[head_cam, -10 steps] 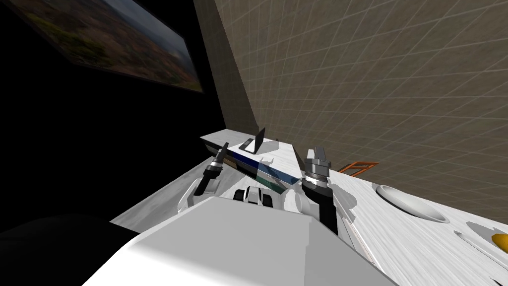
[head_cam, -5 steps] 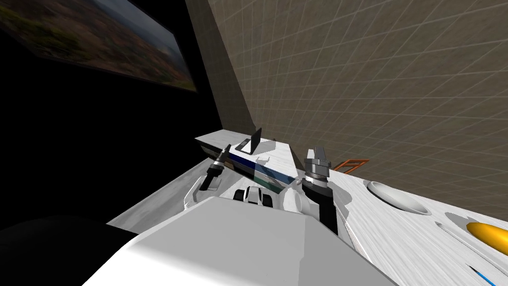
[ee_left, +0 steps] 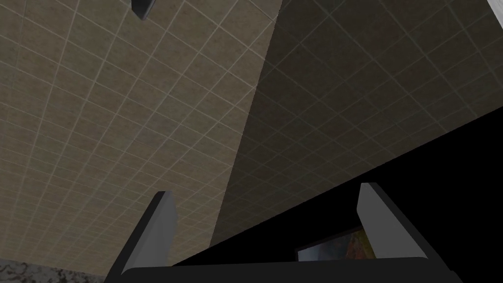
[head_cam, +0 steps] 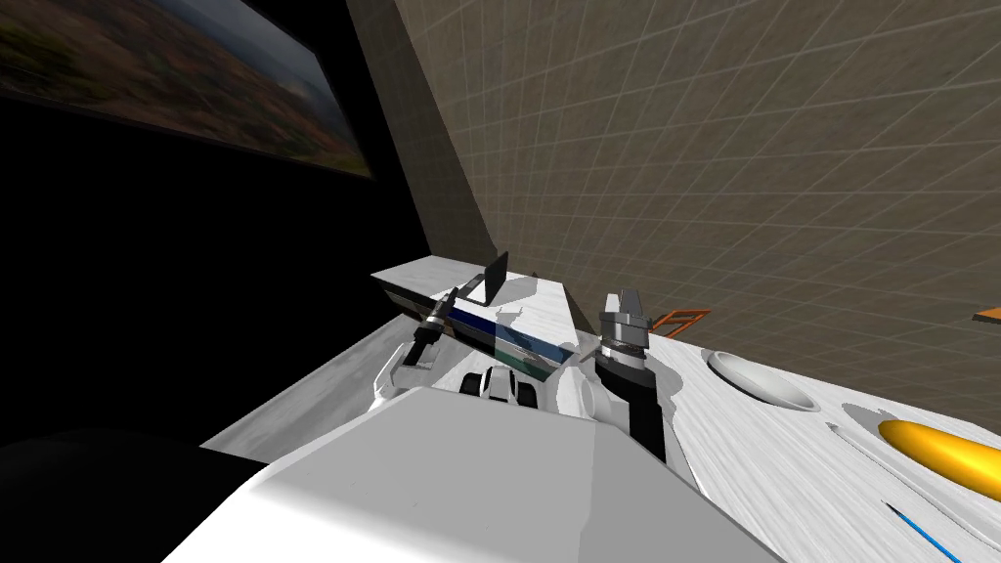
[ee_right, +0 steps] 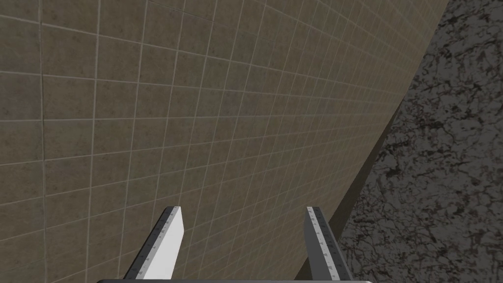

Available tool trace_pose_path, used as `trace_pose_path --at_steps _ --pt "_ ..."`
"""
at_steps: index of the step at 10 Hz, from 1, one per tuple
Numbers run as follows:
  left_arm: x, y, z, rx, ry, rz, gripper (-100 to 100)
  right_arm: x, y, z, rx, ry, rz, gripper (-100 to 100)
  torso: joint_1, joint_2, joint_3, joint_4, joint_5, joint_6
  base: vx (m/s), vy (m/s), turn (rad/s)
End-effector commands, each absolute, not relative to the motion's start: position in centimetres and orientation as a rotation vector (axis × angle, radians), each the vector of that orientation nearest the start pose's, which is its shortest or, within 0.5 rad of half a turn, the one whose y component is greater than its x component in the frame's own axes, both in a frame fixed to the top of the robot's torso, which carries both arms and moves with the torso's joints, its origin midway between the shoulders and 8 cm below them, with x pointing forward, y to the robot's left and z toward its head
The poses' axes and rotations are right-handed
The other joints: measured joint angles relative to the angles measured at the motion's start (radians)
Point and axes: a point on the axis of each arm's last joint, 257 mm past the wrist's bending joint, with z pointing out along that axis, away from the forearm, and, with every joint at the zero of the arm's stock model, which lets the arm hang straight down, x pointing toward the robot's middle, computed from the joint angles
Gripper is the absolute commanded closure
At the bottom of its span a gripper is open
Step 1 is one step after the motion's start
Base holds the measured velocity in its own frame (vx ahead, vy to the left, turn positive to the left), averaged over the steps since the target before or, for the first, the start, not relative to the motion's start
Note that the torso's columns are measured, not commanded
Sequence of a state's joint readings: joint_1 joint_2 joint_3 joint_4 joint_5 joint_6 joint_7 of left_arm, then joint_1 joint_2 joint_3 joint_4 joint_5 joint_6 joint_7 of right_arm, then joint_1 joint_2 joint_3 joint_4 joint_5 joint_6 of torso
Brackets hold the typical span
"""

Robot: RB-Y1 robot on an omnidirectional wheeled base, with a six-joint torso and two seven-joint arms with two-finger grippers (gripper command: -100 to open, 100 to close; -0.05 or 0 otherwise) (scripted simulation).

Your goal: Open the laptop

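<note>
Your left hand (head_cam: 448,305) hangs low before the white table (head_cam: 415,272), its fingers (ee_left: 159,221) standing well apart. Just past it, at the table's far end near the corner of the tiled walls, sits the dark laptop (head_cam: 492,279), its lid already raised off the base. Your right hand (head_cam: 626,305) is held up nearer you, pointing at the tiled wall, fingers (ee_right: 169,231) likewise spread. Farther right lie a shallow bowl (head_cam: 762,379) and a yellow thing (head_cam: 934,452).
</note>
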State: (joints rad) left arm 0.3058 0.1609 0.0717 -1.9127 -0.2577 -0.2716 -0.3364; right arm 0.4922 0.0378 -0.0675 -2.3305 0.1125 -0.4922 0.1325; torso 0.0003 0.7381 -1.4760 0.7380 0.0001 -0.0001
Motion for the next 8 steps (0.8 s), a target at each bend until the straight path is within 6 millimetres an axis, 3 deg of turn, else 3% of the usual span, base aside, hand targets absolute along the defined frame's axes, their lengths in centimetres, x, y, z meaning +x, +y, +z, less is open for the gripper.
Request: trace_pose_path --at_steps 1,8 --pt "46.0 30.3 -14.7 -0.483 1.247 -0.608 -100 33.3 -28.9 4.7 0.521 0.639 1.047 0 0.0 0.0 0.0 0.0 0.0 0.0 0.047 -0.076 -0.067" --pt "48.8 30.9 -20.3 -0.497 1.363 -0.486 -100 33.3 -28.9 4.7 0.521 0.639 1.047 0 0.0 0.0 0.0 0.0 0.0 0.0 0.048 -0.068 -0.069"
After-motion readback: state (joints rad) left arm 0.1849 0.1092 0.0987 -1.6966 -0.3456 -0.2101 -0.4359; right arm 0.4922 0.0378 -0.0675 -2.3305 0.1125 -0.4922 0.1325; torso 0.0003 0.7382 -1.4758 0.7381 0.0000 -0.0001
